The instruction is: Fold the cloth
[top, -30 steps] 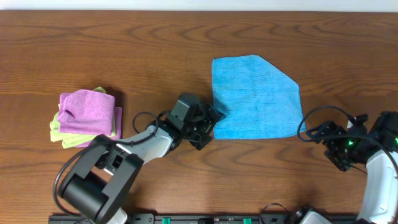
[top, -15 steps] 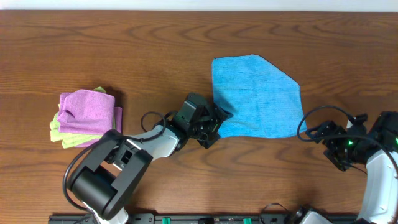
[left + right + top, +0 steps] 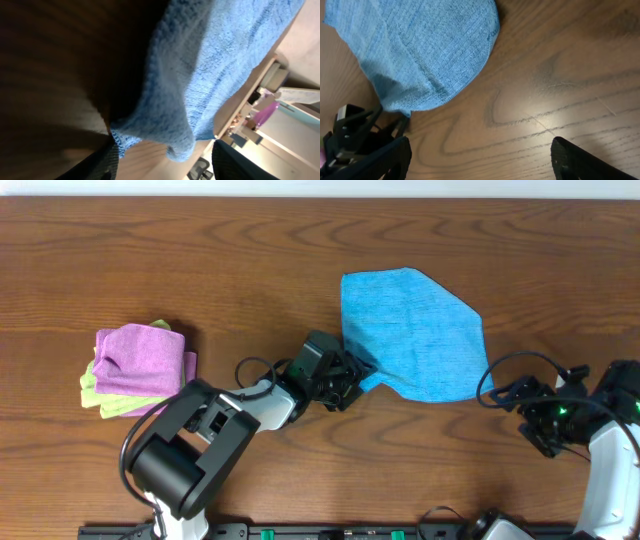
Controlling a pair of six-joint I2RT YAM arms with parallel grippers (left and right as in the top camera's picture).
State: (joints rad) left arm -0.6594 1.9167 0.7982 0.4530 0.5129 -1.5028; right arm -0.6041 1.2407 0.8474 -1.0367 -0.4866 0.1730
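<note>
— Between the left fingers (image 3: 100, 165), what does the wrist camera give you?

— A bunched corner of the blue cloth (image 3: 170, 115), not yet pinched there, just above the wooden surface (image 3: 50, 60). From overhead the space between them is hidden, and I only see the arm ending at the cloth's edge.

— And the rest of the cloth?

— Overhead it lies flat beyond those fingers, with one far corner cut off at a slant.

— The right fingers (image 3: 385, 160)?

— Spread wide with only bare wood between them. Their wrist view shows a rounded cloth corner ahead and to the left, apart from them.

— Anything else?

— A stack of folded cloths (image 3: 140, 365), purple over green, sits well to the outer side of the left fingers. Only the overhead shows it.
</note>
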